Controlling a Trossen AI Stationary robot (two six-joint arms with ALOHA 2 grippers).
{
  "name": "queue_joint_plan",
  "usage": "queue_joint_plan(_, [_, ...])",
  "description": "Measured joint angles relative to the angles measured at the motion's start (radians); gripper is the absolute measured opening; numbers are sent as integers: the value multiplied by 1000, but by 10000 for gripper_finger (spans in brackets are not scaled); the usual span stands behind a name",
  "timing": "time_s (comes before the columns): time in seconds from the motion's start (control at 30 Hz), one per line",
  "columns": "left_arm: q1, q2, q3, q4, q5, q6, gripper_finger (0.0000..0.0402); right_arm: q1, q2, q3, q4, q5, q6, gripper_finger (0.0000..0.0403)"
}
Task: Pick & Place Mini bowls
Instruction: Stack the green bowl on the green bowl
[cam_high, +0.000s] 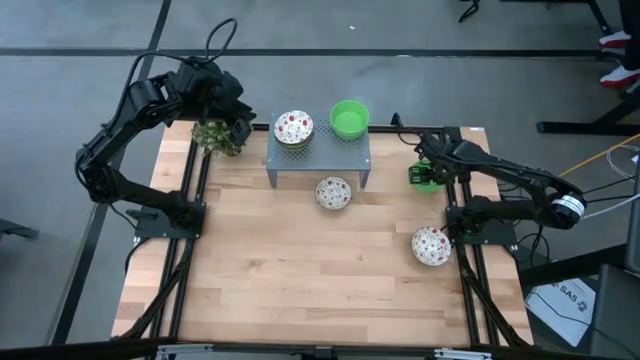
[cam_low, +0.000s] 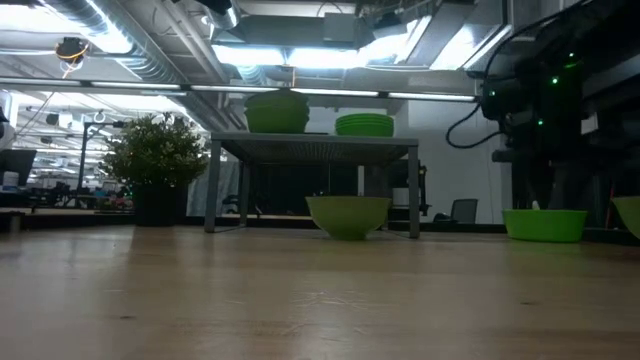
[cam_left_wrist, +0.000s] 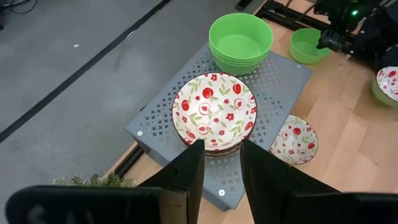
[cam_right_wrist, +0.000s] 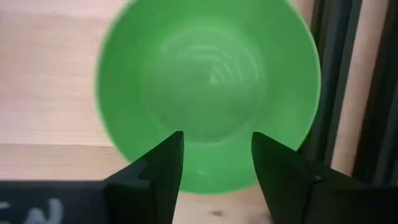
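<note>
A grey perforated stand (cam_high: 318, 160) carries a stack of white, red-patterned mini bowls (cam_high: 293, 127) and a stack of green ones (cam_high: 349, 118). One patterned bowl (cam_high: 333, 192) sits on the table in front of the stand, and another (cam_high: 431, 245) sits near the right edge. A single green bowl (cam_right_wrist: 208, 87) stands upright on the table at the right. My right gripper (cam_right_wrist: 217, 140) hangs open above it, pointing down, with its fingers over the bowl's rim. My left gripper (cam_left_wrist: 221, 152) waits open, high at the far left, aimed at the patterned stack (cam_left_wrist: 214, 112).
A small potted plant (cam_high: 218, 137) stands at the far left beside the stand, under my left arm. Dark frame rails (cam_high: 470, 290) run along the table's left and right sides. Bare wood (cam_high: 300, 270) fills the near half of the table.
</note>
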Motion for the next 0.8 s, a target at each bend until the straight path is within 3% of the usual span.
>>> queue_joint_plan(0.13, [0, 0, 0, 3, 0, 0, 98, 0, -62, 13, 6, -3, -44, 188])
queue_joint_plan(0.47, [0, 0, 0, 5, -1, 35, 98, 0, -160, 23, 12, -105, -424, 188])
queue_joint_plan(0.8, [0, 0, 0, 5, 0, 35, 98, 20, -159, 23, 20, -197, -471, 188])
